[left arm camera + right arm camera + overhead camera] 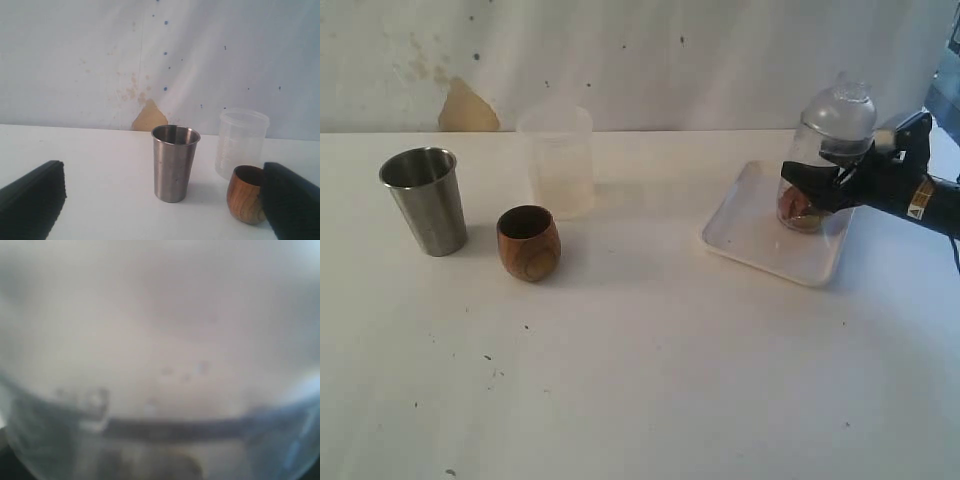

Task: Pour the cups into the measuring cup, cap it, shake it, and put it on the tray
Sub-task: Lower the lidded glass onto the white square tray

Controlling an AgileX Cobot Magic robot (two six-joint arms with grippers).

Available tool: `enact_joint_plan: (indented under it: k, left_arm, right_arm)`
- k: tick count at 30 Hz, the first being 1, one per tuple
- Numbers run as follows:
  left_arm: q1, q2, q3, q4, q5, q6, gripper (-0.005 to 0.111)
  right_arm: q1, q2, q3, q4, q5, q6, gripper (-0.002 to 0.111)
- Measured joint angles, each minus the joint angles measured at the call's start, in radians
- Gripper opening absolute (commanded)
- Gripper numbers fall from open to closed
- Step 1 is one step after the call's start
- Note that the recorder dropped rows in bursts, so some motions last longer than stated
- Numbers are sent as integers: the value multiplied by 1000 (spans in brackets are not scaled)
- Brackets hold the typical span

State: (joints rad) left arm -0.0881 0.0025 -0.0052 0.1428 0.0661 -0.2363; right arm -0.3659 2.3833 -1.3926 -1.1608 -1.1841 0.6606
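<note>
Okay, exterior: your right gripper (pixel 812 190) is clamped around the capped measuring cup (pixel 832 125). The cup stands upright on the tray (pixel 745 240) with brownish bits at its bottom. Well apart to the left stand the tumbler (pixel 425 200), wooden cup (pixel 528 243) and frosted cup (pixel 558 160).

Left wrist: your left gripper (pixel 162 195) has its jaws wide apart. The tumbler is upright ahead, and the wooden cup sits beside one finger.

Right wrist: the measuring cup's blurred clear wall fills the view.

We are overlooking the whole table (pixel 640 380) from afar; the left wrist camera is facing the steel tumbler (pixel 175 165), sharing it with that view; the right is looking point-blank at the measuring cup (pixel 160 340).
</note>
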Motion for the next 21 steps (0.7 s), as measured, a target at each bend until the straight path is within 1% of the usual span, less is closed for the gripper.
enact_joint_plan:
  k: [6,17,21]
  left_arm:
    - [0,0,0,0,0,0,105]
    - [0,0,0,0,0,0,105]
    - [0,0,0,0,0,0,105]
  right_arm:
    - [0,0,0,8,-22,2,95]
    - [0,0,0,13,-22,77,95]
    - [-2,-10,0,-20,-22,81,95]
